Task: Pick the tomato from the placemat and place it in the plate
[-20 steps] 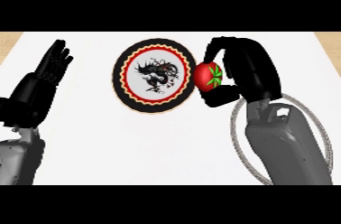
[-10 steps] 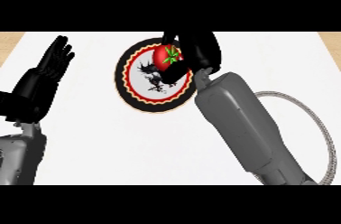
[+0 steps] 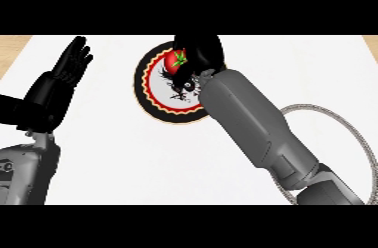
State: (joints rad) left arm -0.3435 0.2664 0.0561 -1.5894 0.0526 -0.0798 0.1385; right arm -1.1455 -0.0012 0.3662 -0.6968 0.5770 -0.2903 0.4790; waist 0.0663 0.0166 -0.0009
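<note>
**White counter, tomato over the plate: how to set it down**

White counter (image 3: 133, 162) fills the view, with a wood strip at the far left corner. My right hand (image 3: 201, 51) is curled round the tomato (image 3: 176, 60). My fingers wrap over its top and far side, so only the red near face and green stalk show. The tomato sits over the far part of the plate (image 3: 145, 94), the one with the red and black rim. I can't tell if it touches the plate or hangs just above. The round, rope-edged placemat (image 3: 347, 127) lies well apart at right, partly behind my forearm. My left hand (image 3: 60, 79) rests at the view's left, fingers straight, pressed together, pointing up.

I judge the step in hand to be the placing. Best to come nearer the plate's middle than its rim, since a round tomato may roll. Lower straight until it bears on the plate, then uncurl fingers and thumb evenly, with no flick. Lift straight up so nothing drags it, and don't let the forearm sweep the plate.
</note>
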